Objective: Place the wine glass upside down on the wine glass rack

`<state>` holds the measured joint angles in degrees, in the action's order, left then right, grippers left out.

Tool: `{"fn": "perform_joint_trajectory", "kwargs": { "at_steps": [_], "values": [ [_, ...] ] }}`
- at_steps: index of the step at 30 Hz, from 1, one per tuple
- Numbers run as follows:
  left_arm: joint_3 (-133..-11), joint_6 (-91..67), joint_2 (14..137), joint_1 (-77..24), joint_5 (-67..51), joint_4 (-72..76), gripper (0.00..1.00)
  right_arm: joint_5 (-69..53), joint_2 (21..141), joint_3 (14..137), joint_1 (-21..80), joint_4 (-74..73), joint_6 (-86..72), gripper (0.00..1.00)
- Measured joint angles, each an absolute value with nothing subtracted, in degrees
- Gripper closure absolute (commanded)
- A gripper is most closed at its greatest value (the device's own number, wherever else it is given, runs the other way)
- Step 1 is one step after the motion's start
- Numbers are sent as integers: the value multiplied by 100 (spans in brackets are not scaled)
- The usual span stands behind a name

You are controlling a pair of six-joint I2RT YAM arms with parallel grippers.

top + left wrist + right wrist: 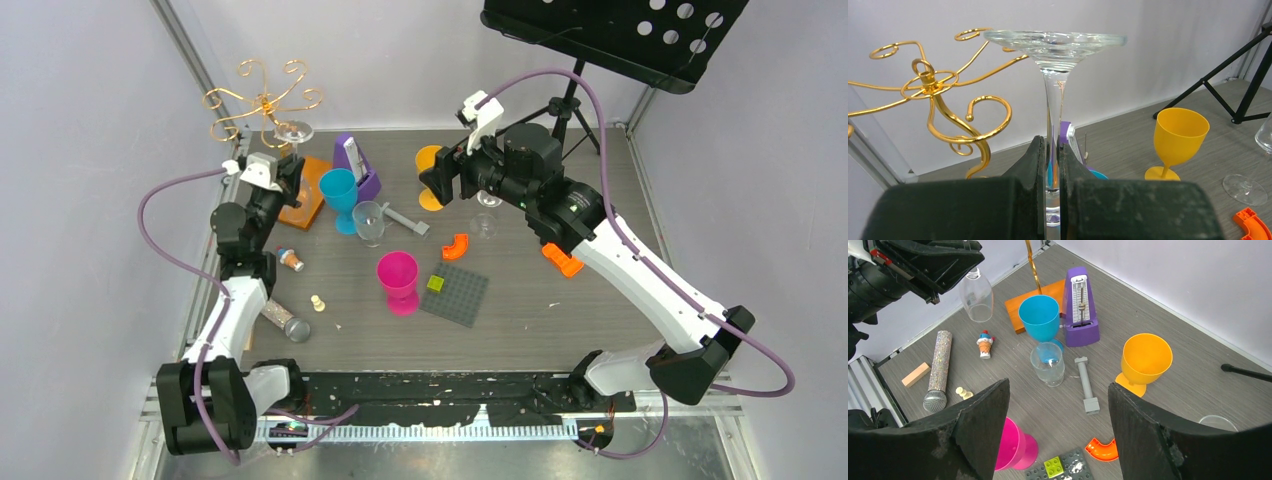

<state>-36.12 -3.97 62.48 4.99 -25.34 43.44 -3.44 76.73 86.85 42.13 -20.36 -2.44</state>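
Observation:
My left gripper (1050, 145) is shut on the stem of the clear wine glass (1055, 42), which is upside down with its round foot on top. The bowl (977, 297) hangs below the jaws, above the table. The foot stands level with the curled arms of the gold wine glass rack (938, 95), just to their right; I cannot tell if they touch. From above, the rack (265, 100) is at the back left on its orange base (305, 195), and the left gripper (268, 172) is beside it. My right gripper (1058, 385) is open and holds nothing, hovering mid-table (440, 180).
Near the rack base stand a blue goblet (338, 195), a purple metronome (355, 165) and a clear tumbler (368, 222). A yellow goblet (1144, 360), pink goblet (398, 280), grey baseplate (455, 293), microphone (938, 372) and second wine glass (1248, 187) are about. A black music stand (610, 30) rises at the back right.

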Motion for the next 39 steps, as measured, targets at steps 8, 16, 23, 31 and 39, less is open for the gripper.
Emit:
{"fn": "perform_joint_trajectory", "kwargs": {
  "at_steps": [8,16,23,31,39],
  "values": [
    [-3940,-272,6578,502,-2611,4305,100,-327,7673,8650,4213,-2069,-178,21],
    [-3944,-355,6906,502,-2554,4506,100,-327,7673,8646,4213,-2069,-158,21],
    [-3905,-587,7345,545,-2506,5188,100,-327,7673,8643,4213,-2071,-137,21],
    [-3905,-749,7706,631,-2502,5572,100,-325,7673,8624,4213,-2112,-113,21],
    [-3909,-860,7900,687,-2508,5774,100,-325,7673,8624,4213,-2112,-113,21]
  ]
}}
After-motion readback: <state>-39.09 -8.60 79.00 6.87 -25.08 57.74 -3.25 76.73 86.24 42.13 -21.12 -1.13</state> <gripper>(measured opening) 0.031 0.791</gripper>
